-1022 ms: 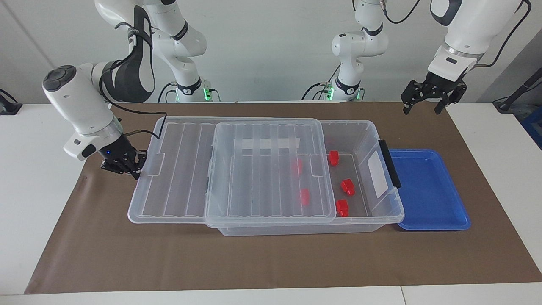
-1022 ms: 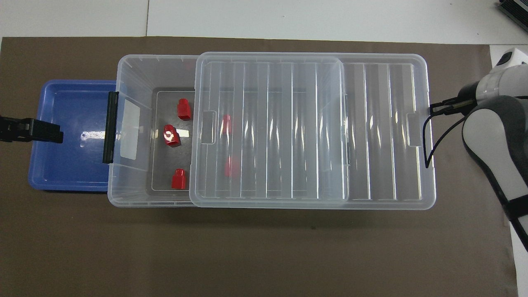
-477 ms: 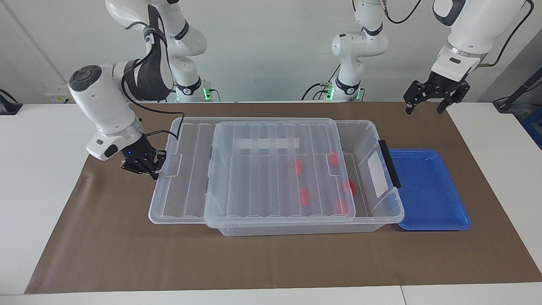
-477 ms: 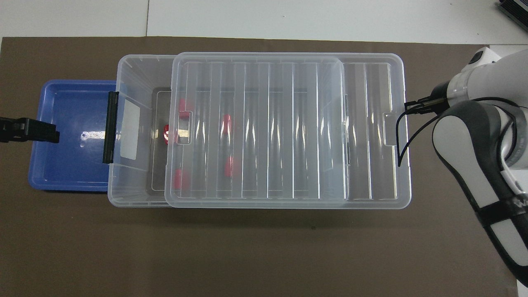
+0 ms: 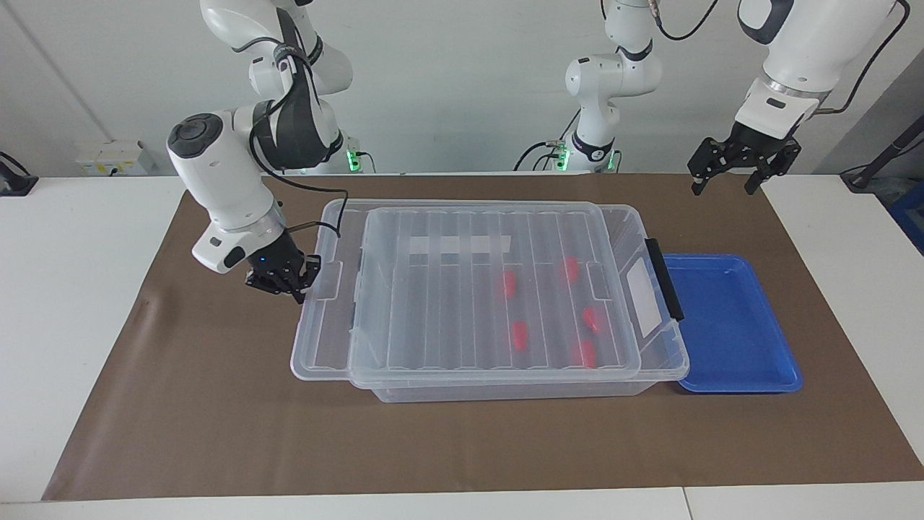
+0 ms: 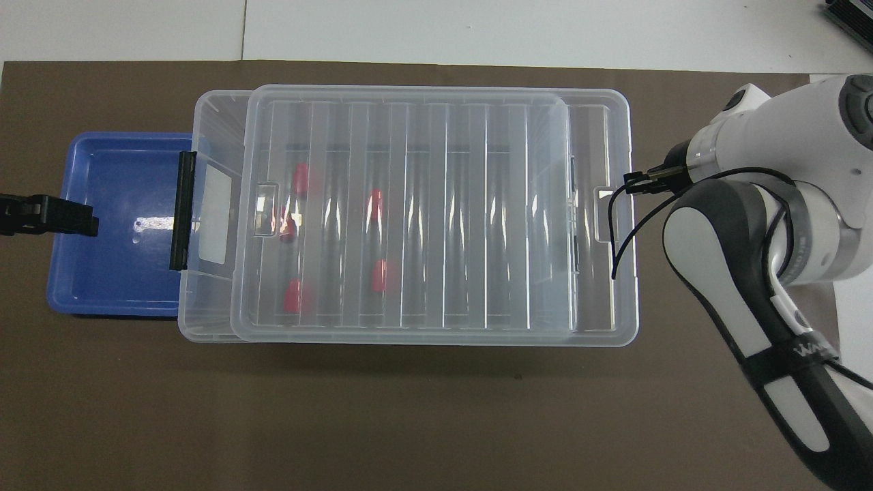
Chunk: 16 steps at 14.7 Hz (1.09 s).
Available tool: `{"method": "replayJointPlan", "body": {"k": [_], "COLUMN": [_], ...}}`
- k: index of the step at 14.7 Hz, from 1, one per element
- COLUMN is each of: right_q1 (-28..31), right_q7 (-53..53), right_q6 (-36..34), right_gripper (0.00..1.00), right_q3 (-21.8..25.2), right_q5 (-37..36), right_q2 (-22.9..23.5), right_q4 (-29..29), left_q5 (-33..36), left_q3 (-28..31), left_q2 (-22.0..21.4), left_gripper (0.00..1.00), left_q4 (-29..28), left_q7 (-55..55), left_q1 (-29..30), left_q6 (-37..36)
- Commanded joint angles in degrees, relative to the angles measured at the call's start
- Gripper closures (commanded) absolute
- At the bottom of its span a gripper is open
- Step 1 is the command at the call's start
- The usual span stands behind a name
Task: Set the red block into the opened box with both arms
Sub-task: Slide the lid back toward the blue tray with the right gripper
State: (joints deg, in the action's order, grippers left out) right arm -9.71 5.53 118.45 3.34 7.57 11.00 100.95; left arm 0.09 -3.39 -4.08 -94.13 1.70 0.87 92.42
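Note:
The clear box (image 5: 658, 365) stands mid-table with its ribbed lid (image 5: 462, 289) lying over nearly all of it; only a narrow strip by the black handle (image 5: 664, 278) is uncovered. The lid overhangs the box at the right arm's end. Several red blocks (image 5: 509, 284) (image 6: 374, 204) lie inside, blurred through the lid. My right gripper (image 5: 289, 280) is shut and sits low against the lid's end edge. My left gripper (image 5: 729, 177) (image 6: 85, 219) hangs open and empty in the air over the blue tray (image 5: 729, 325).
The shallow blue tray (image 6: 116, 273) touches the box's handle end and holds nothing. A brown mat (image 5: 462, 448) covers the table under everything. My two white arms (image 5: 606, 79) with green base lights stand at the robots' edge.
The right gripper has travelled toward the left arm's end with the lid moving before it, so the lid now covers the red blocks that lay uncovered. The left gripper has barely moved.

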Motion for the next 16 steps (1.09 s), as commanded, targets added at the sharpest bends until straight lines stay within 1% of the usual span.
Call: {"method": "replayJointPlan", "body": {"k": [1,8,13,14,16], "right_q1": [-1.4,-4.0,-4.3,-4.3,-4.3], "right_q7": [-2.3,-4.1,-4.3,-4.1,-3.6], "right_q6": [1.5,1.4,1.4,1.4,1.4], "right_gripper": [1.0,1.0,1.0,1.0,1.0], "right_q3": [0.0,-0.1,-0.2,-0.5,-0.5], "right_q5": [1.3,1.4,1.4,1.7,5.1], "right_q2": [0.1,-0.2,-0.5,-0.5,-0.6], "right_q4": [0.8,1.3,1.9,2.1,2.3], "left_q5": [-0.9,-0.9,-0.9,-0.9,-0.9], "left_q3": [0.0,0.1,0.1,0.1,0.1], "left_q2": [-0.7,-0.7,-0.6,-0.7,-0.7], "left_gripper": [0.0,0.0,0.0,0.0,0.0], "left_q4": [-0.6,-0.6,-0.6,-0.6,-0.6], "left_q7": [0.4,0.5,0.5,0.5,0.5], "left_q1": [0.4,0.5,0.5,0.5,0.5], "left_q6": [-0.5,-0.5,-0.5,-0.5,-0.5]}}
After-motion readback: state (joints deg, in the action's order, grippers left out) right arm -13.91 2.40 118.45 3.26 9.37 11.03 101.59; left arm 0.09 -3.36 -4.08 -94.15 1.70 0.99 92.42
